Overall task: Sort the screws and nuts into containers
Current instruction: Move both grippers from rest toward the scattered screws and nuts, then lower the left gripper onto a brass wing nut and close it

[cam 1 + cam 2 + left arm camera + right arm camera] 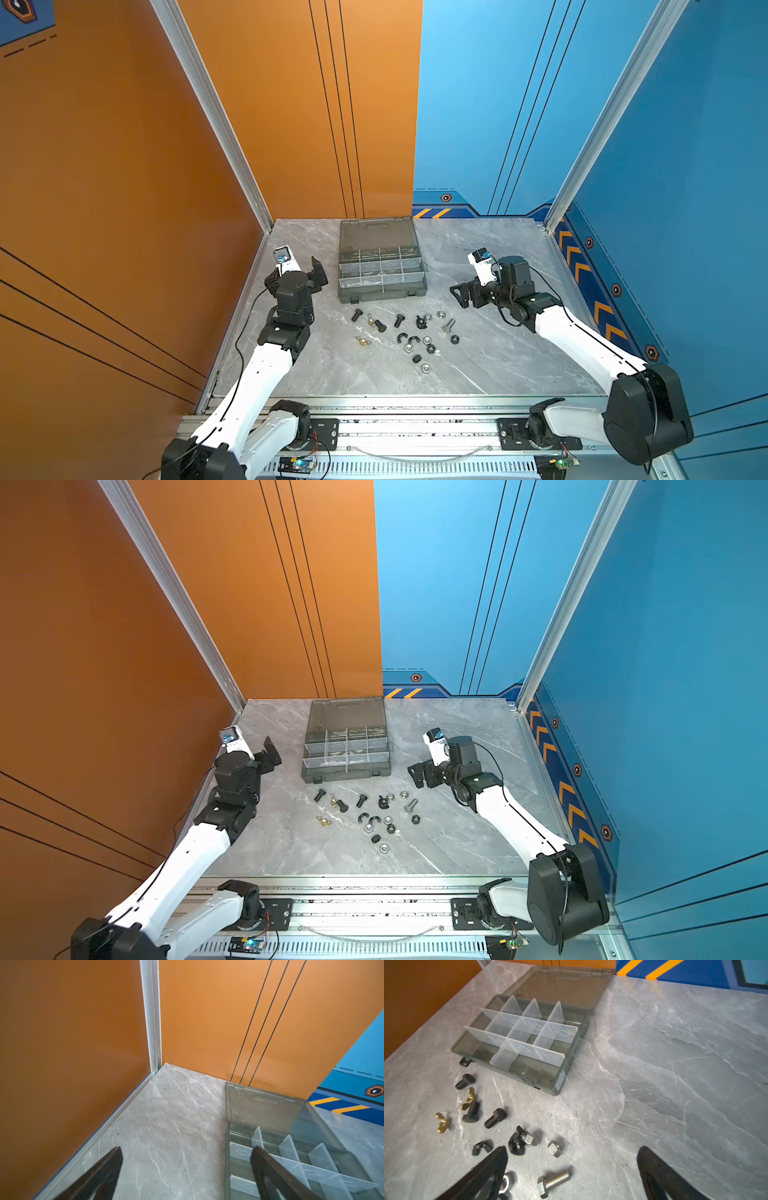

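On grey marble table (498,353), near the back wall, dark grey organiser case (382,294) sits open, smoky lid (377,232) folded back behind it, containers (529,1022) split by translucent dividers. Loose on table just in front of case: the screws (380,325), three black bolts plus silver hex bolt (553,1182), and the nuts (426,340), black and silver hex ones, brass wing nuts (362,341), black wing nuts (481,1147). Just left of case, left gripper (187,1149) hangs over table, jaws wide, empty. Right of case, right gripper (573,1148) hangs near silver hex bolt, jaws wide, empty.
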